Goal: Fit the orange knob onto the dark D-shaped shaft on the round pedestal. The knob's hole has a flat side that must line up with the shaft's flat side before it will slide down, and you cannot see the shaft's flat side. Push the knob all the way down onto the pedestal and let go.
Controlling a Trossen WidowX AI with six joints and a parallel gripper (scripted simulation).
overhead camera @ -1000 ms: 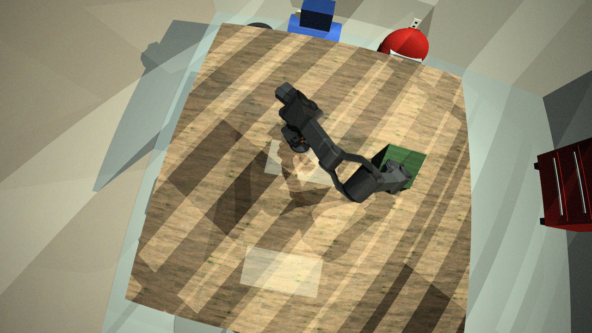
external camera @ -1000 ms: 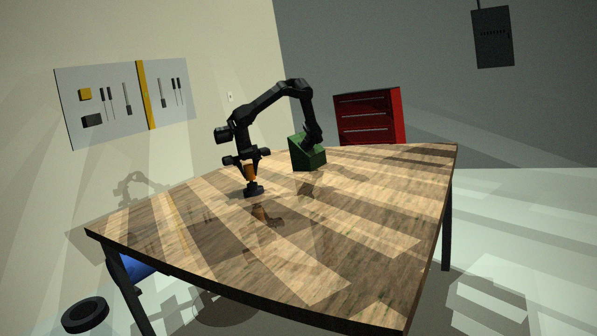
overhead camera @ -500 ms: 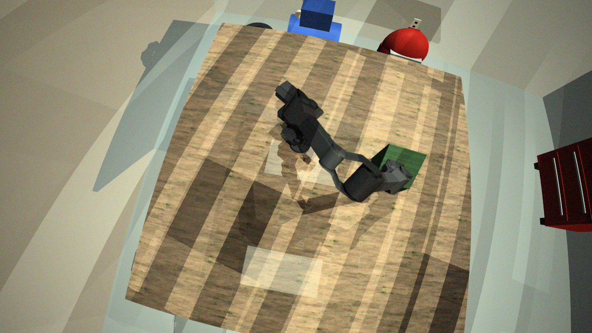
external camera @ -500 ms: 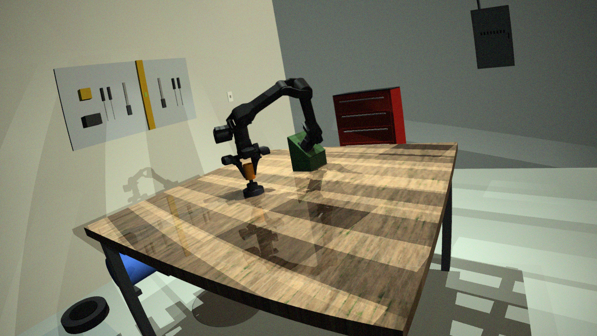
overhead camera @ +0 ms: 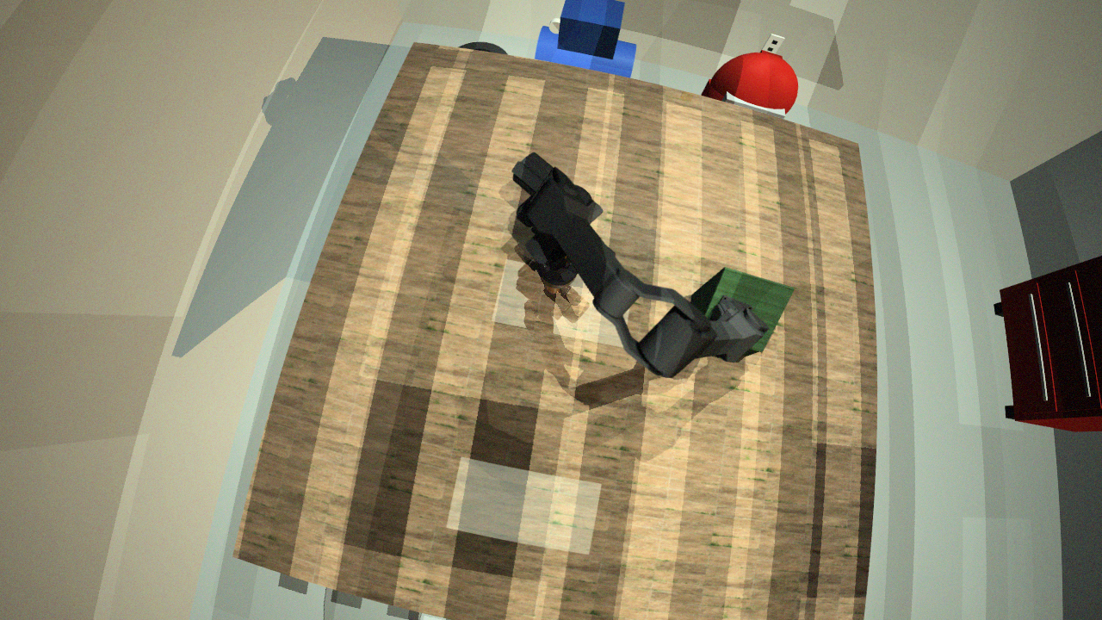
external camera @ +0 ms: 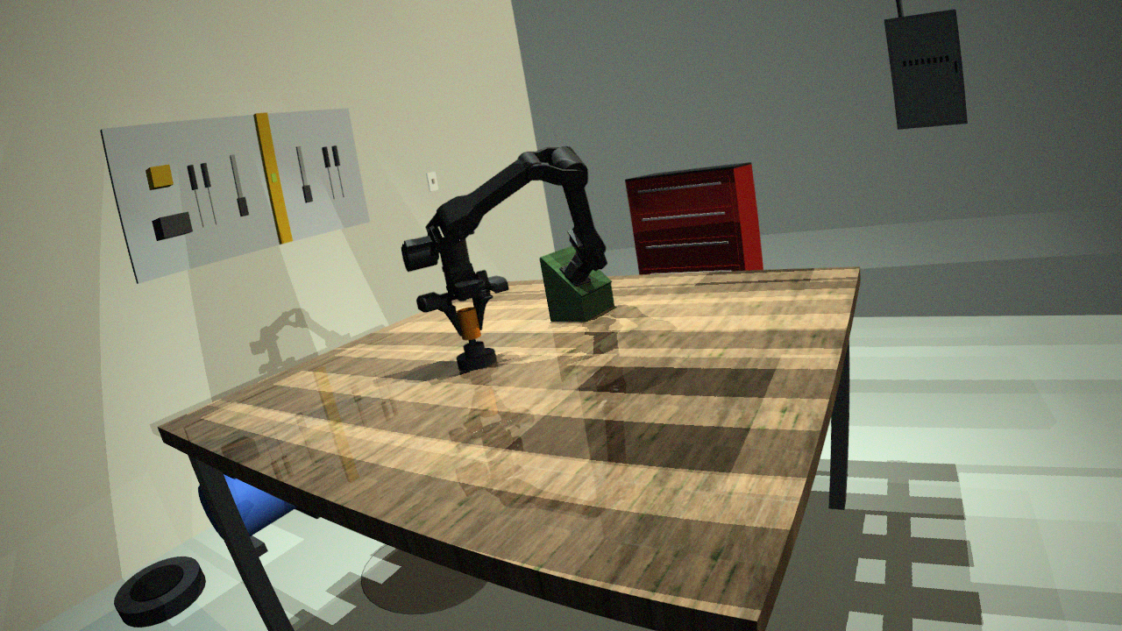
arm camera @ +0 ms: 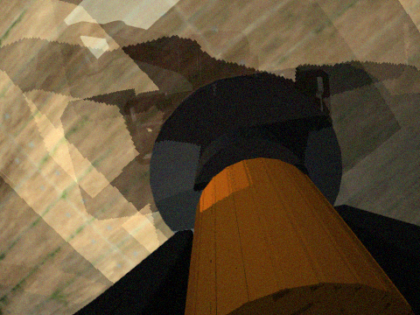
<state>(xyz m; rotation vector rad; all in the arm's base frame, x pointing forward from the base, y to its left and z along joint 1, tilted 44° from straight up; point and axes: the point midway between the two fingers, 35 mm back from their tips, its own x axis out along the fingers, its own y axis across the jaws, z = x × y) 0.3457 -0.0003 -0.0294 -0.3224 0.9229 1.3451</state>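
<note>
The orange knob (external camera: 469, 322) (arm camera: 267, 258) is an upright cylinder held between the fingers. My gripper (external camera: 470, 328) (arm camera: 263, 233) is shut on it and points down over the round pedestal. The dark round pedestal (external camera: 476, 360) (arm camera: 172, 168) stands on the table. The knob is above the pedestal's wide base, with a narrower dark part showing between them in the exterior view. The knob's lower end hides the shaft's top in the wrist view; whether they touch or overlap is unclear. Neither flat side is visible. In the top view the arm largely hides the knob.
A green block with a sloped top (overhead camera: 774, 302) (external camera: 582, 301) stands beside the arm's base. The wooden table (overhead camera: 693, 493) (external camera: 628, 502) carries striped shadows and reflections. A red drawer cabinet (overhead camera: 1051, 346) (external camera: 686, 223) stands beyond the table.
</note>
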